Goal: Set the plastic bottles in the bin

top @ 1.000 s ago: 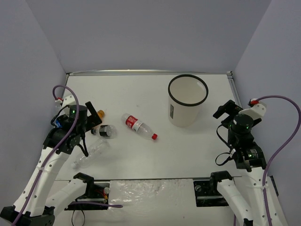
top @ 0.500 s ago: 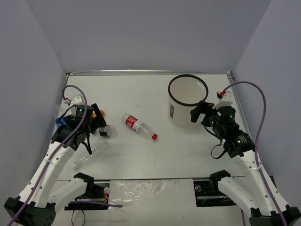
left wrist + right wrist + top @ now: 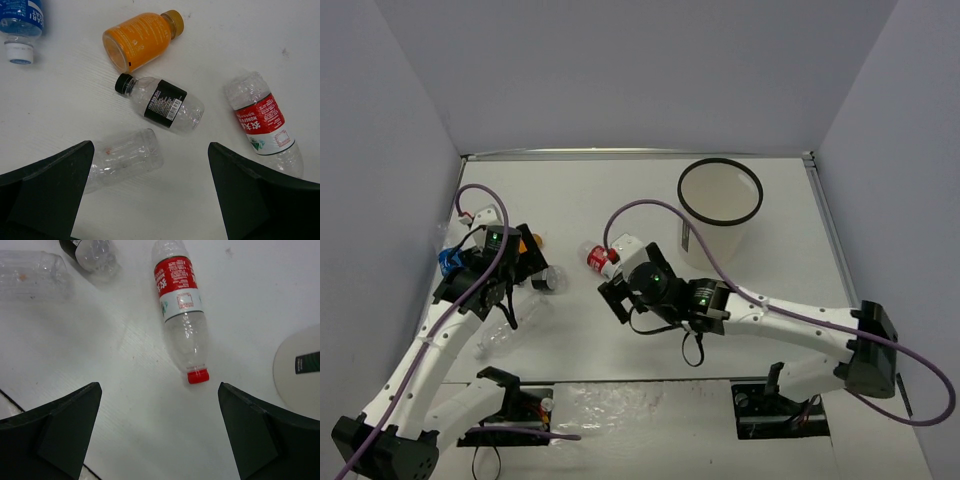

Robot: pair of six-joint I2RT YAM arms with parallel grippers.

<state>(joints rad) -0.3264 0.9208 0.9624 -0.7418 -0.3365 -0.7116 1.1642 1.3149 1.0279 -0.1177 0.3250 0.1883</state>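
Five bottles lie on the white table. In the left wrist view I see the orange bottle point(image 3: 142, 40), the black-labelled bottle point(image 3: 162, 102), the plain clear bottle point(image 3: 122, 159), the red-labelled bottle point(image 3: 265, 122) and the blue-labelled bottle point(image 3: 20, 17). My left gripper point(image 3: 150, 200) is open and empty above them. My right gripper point(image 3: 157, 435) is open and empty, hovering over the red-labelled bottle point(image 3: 181, 315) just past its red cap. In the top view it point(image 3: 618, 292) hides most of that bottle point(image 3: 597, 258). The bin point(image 3: 705, 245) stands upright at the back right.
Grey walls enclose the table on three sides. The right arm stretches across the middle of the table from the right base. The bin's wall point(image 3: 300, 370) shows at the right edge of the right wrist view.
The right arm has swung from the right side, past the bin, leftwards to hover over the red-labelled bottle. The left arm has shifted only slightly.
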